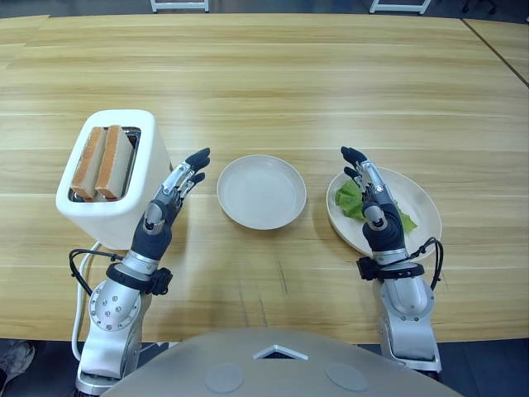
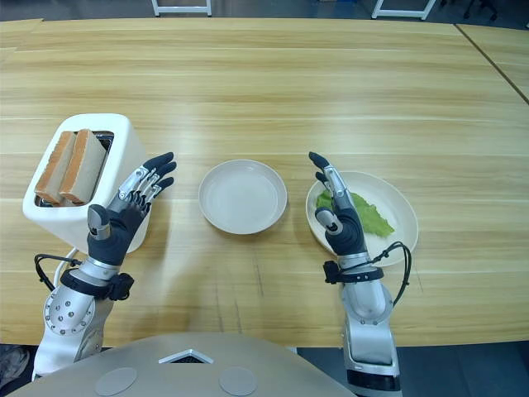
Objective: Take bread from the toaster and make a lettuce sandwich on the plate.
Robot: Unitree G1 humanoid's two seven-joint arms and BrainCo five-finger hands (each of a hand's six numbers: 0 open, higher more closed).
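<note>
Bread (image 1: 103, 161), two slices standing on edge side by side in the top of a white toaster (image 1: 124, 211), waits just outboard of the robot's left hand (image 1: 169, 203) and a little beyond it. That hand hangs close beside the toaster's wall, fingers stretched out and spread, holding nothing; whether it touches the wall cannot be told.

The slices show brown crusts and paler, lightly browned faces, their upper edges standing proud of the slots. They look light, dry and fairly stiff, though likely to crumble under a hard squeeze. The best hold is probably a gentle pinch across the flat faces at the exposed top edge, with a straight upward lift so the toaster is not dragged along.

An empty plate (image 1: 261, 192) lies on the worktop (image 1: 289, 83) between the two hands. The right hand (image 1: 372, 198), fingers likewise extended and empty, hovers over a second plate (image 1: 426, 211), where a leaf of lettuce (image 2: 372, 217) lies beneath it.
</note>
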